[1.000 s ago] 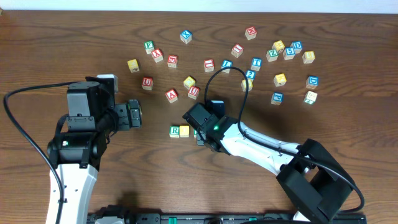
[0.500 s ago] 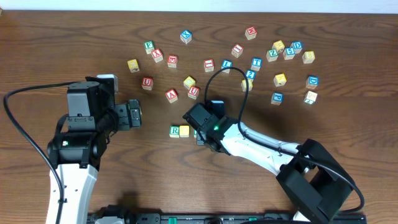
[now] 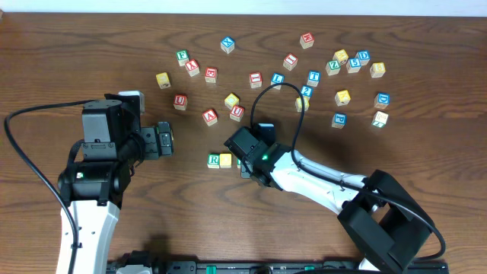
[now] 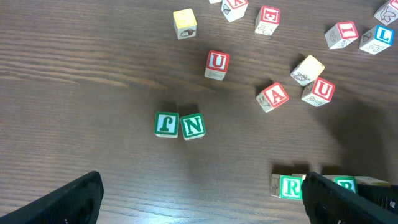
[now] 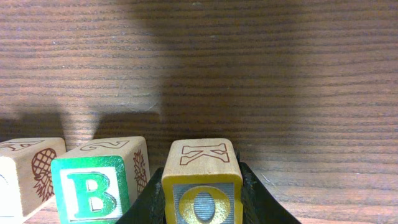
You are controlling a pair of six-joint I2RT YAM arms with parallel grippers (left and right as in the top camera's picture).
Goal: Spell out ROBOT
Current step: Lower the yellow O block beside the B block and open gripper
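**Fourth letter in the pincer, right beside the B**

From where I stand, the word is growing along the near middle of the table [image 3: 91, 30]. The R cube [image 3: 214, 160] comes first, with a yellow-faced cube [image 3: 225, 160] touching its right side. The B cube [image 5: 99, 183] follows, though from above it is mostly hidden under the right arm.

The right gripper [image 5: 202, 196] is closed on the second O cube [image 5: 202, 186], one finger on each side face and the yellow O facing the wrist camera. The cube sits low, at table height or close to it. I cannot tell whether it has touched down.

What matters now is how this O lies against the B. It is just to the B's right, level with it and facing the same way, so it carries on the row's left-to-right line. Only a narrow gap separates them, and the gripper's left finger [image 5: 148, 199] fills it. My guess is that letting go here leaves the O square in the fourth place, with a small space after the B.

The left gripper [image 3: 163, 141] hangs wide open and empty, off to the left of the row.

A blue-lettered cube that looks like the T cube [image 3: 313, 77] lies among the loose blocks, farther back and to the right. The right arm is clearly the nearer one to it.
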